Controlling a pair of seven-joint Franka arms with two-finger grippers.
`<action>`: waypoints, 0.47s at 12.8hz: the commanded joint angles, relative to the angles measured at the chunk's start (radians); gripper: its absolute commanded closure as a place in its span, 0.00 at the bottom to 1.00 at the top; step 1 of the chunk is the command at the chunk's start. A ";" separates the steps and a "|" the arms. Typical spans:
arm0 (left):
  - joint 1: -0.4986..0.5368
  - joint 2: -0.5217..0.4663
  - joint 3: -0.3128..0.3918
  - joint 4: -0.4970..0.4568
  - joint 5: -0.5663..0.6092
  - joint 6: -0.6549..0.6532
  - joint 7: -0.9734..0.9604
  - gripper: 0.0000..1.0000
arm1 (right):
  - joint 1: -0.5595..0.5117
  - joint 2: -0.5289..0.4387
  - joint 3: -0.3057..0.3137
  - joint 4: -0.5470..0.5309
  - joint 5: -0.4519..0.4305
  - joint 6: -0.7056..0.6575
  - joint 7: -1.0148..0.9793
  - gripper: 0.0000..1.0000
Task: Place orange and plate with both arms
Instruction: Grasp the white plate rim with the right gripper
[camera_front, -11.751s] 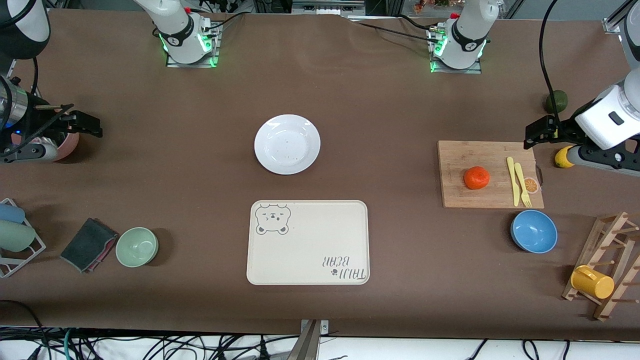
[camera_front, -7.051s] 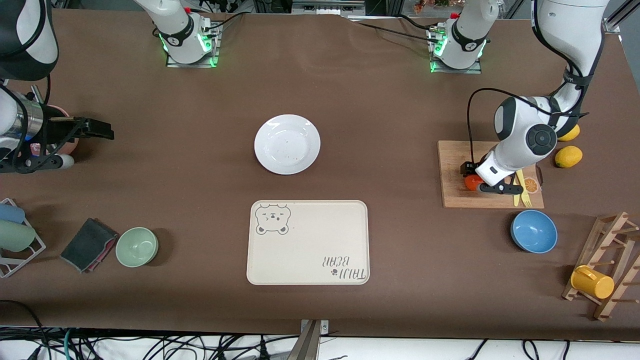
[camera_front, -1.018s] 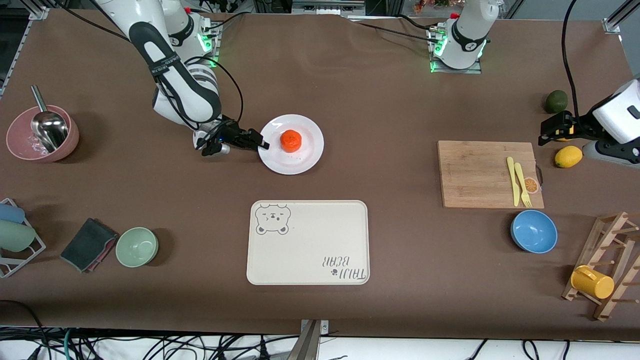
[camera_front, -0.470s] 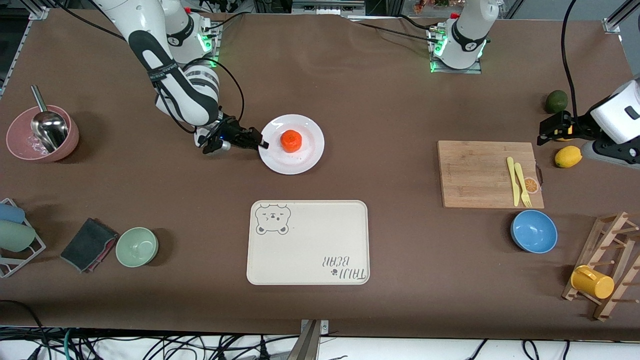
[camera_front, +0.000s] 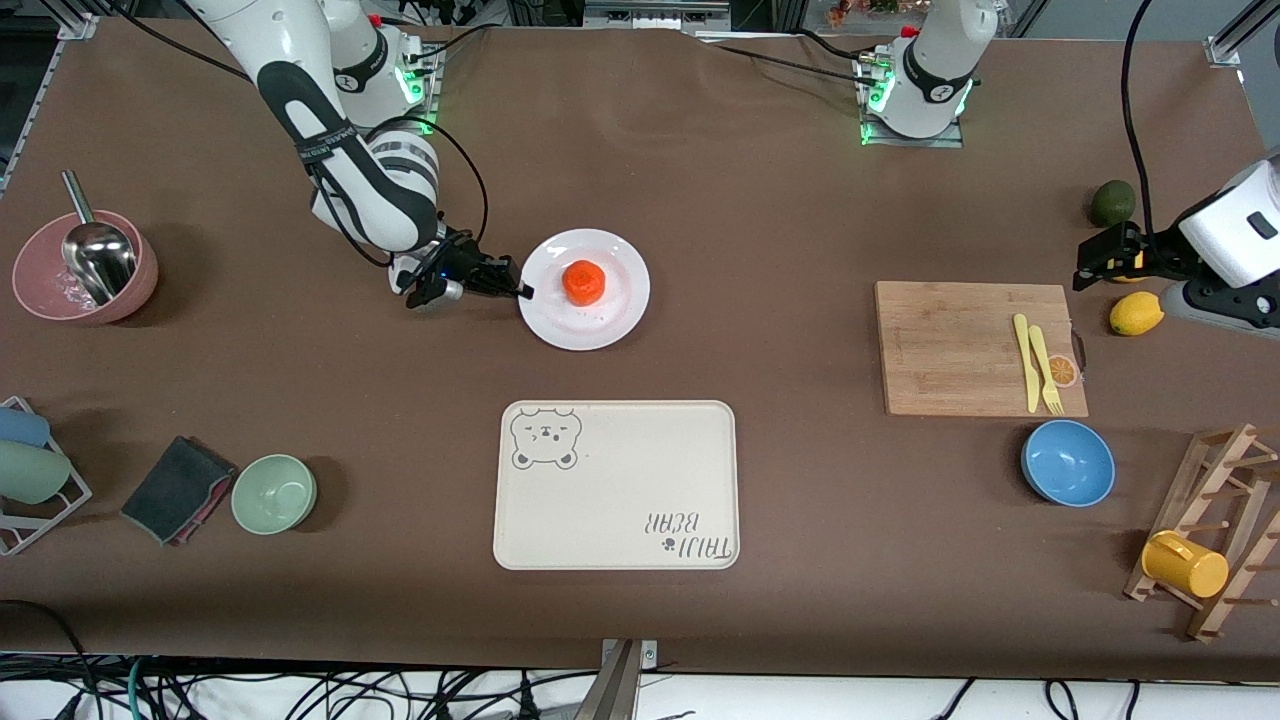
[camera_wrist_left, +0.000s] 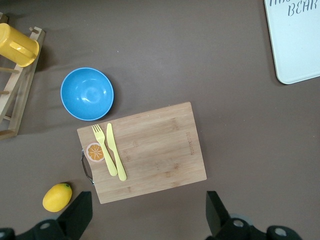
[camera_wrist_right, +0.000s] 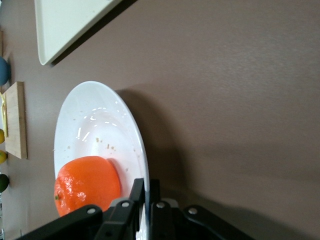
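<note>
The white plate (camera_front: 598, 315) sits mid-table, farther from the front camera than the cream bear tray. The orange (camera_front: 583, 282) rests on it. My right gripper (camera_front: 520, 290) is shut on the plate's rim at the side toward the right arm's end. In the right wrist view the fingers (camera_wrist_right: 137, 192) pinch the thin rim of the plate (camera_wrist_right: 92, 130), with the orange (camera_wrist_right: 87, 185) just inside. My left gripper (camera_front: 1085, 268) is open and empty, hovering beside the cutting board near the lemons; its fingertips (camera_wrist_left: 80, 215) frame bare table.
The cream bear tray (camera_front: 616, 485) lies nearer the camera than the plate. A wooden cutting board (camera_front: 960, 345) with yellow cutlery, a blue bowl (camera_front: 1067, 462), a lemon (camera_front: 1136, 313) and an avocado (camera_front: 1112, 202) are at the left arm's end. A green bowl (camera_front: 274, 493) and pink bowl (camera_front: 85, 266) are at the right arm's end.
Since the early frames the orange has gone from the cutting board to the plate, and the left arm has drawn back. Over the last second the plate has shifted slightly; the right gripper stays on its rim.
</note>
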 joint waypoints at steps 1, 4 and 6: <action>-0.002 -0.011 -0.001 -0.012 0.027 0.009 0.020 0.00 | -0.009 0.016 0.012 -0.001 0.023 0.026 -0.046 1.00; -0.002 -0.011 -0.001 -0.012 0.027 0.009 0.020 0.00 | -0.014 0.016 0.011 0.002 0.027 0.028 -0.081 1.00; -0.002 -0.011 -0.001 -0.012 0.027 0.009 0.020 0.00 | -0.016 0.015 0.011 0.014 0.029 0.025 -0.070 1.00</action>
